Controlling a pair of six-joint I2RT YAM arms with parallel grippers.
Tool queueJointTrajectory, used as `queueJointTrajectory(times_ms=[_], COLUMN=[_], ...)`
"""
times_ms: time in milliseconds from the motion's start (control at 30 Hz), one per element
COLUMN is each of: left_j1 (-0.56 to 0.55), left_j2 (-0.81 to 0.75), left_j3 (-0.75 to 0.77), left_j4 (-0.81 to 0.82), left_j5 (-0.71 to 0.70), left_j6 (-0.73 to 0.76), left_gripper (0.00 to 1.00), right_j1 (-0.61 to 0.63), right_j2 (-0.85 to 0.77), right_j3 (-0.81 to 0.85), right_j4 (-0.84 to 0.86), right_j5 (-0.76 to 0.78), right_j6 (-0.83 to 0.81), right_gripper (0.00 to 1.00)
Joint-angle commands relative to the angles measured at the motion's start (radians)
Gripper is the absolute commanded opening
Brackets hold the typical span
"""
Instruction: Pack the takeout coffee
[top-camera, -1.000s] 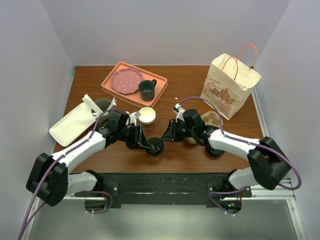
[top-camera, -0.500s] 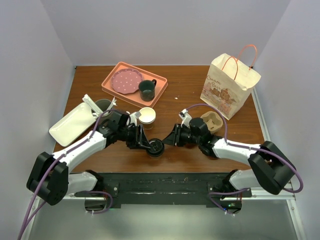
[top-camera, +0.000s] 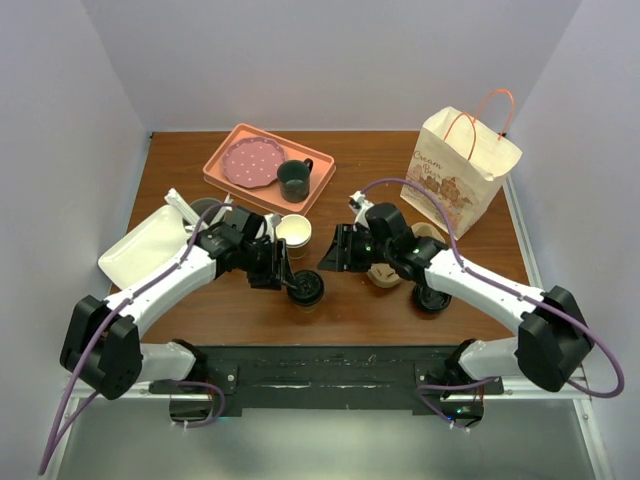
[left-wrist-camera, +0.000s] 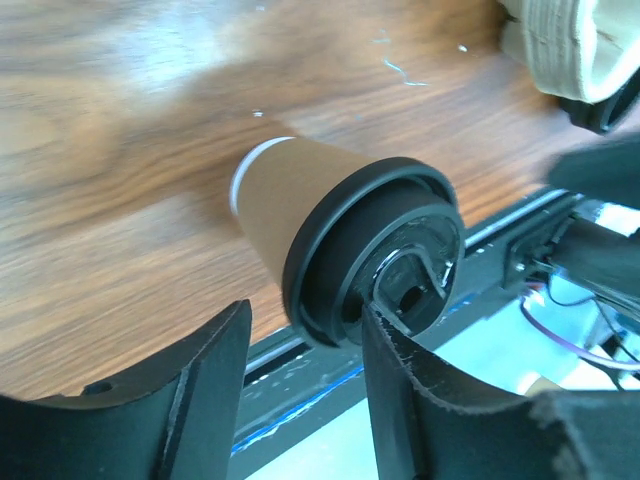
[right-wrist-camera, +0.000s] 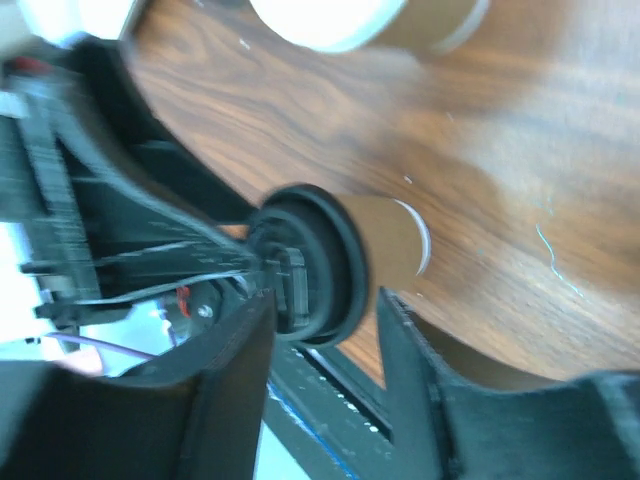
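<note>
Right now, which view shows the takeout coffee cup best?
Left wrist: the takeout coffee cup is sharp and close, with its tan body and black lid both visible. Right wrist shows it blurred. The top external view shows it small, mostly the black lid.

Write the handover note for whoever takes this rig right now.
Left tool: open, right beside the takeout coffee, with no grip that I can see.
Right tool: open, pointed at the same cup from the other side, holding nothing.
Takeout coffee: upright with its lid on, on the table near the front edge, between the two tools.
Paper bag: standing open at the back right, apart from the cup.
Done: the cup is lidded.
Left: grip the cup, carry it to the bag and set it inside upright.
</note>
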Motion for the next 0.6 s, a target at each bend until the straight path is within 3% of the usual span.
queueJointTrajectory(times_ms=[0,233,333,400,567], left_j1=[0.003,0.005,0.005,0.005,0.005], left_j2=[-0.015,-0.101,-0.136,-0.179,-0.288], left_j3=[0.068,0.103,0.140,0.132,0.059], left_j4=[-0.079,-0.010,-0.062,-0.100,-0.138], left_j5=[-0.051,0.048,-0.089,-0.178,-0.323], left_j6=[0.043,0.034,0.070,0.084,0.078], left_gripper=[0.55,0.59,0.59,0.60,0.75], right_j1=[0.004,0.048,0.163,0.225,0.320], right_j2=[-0.059,-0.056,-0.004,0.046,0.148], right_j3=[0.130,0.240,0.324,0.398,0.487], right_j4=[-0.197,-0.346,-0.430,-0.463,-0.496], right_j5=[0.065,0.156,0.335,0.425,0.538], right_j6=[-0.088,-0.130,-0.136,-0.121,-0.070], right_gripper=[0.54,0.59,0.64,0.74,0.92])
